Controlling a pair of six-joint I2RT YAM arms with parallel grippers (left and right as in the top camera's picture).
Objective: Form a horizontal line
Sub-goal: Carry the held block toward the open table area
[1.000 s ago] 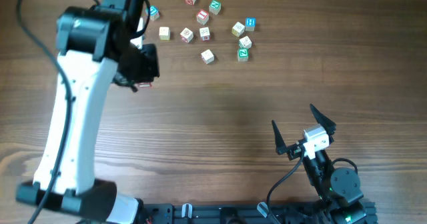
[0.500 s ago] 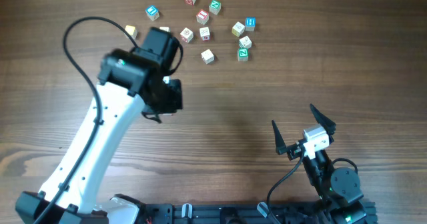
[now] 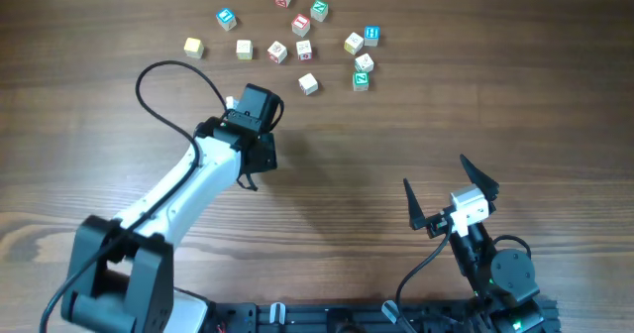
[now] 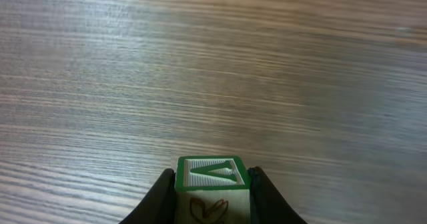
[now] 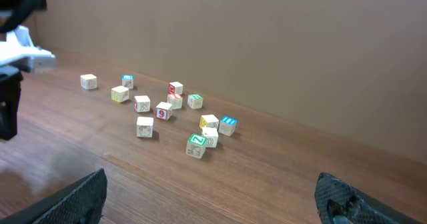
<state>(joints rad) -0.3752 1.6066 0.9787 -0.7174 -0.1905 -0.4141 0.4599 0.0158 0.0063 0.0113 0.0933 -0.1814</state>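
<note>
Gripped tight in the left end effector [image 4: 212, 184]: a green-faced cube [image 4: 212, 173], over bare surface [image 3: 396, 115] left of centre. Scattered loose along the far side: the other cubes [image 3: 304, 50], about a dozen of them in a loose cluster. Spread wide and holding nothing at the near right: the right end effector [image 3: 434, 171], well apart from them.

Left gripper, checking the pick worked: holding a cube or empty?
Holding. The left gripper is shut on a green-faced cube, fingers against both its sides.
</note>
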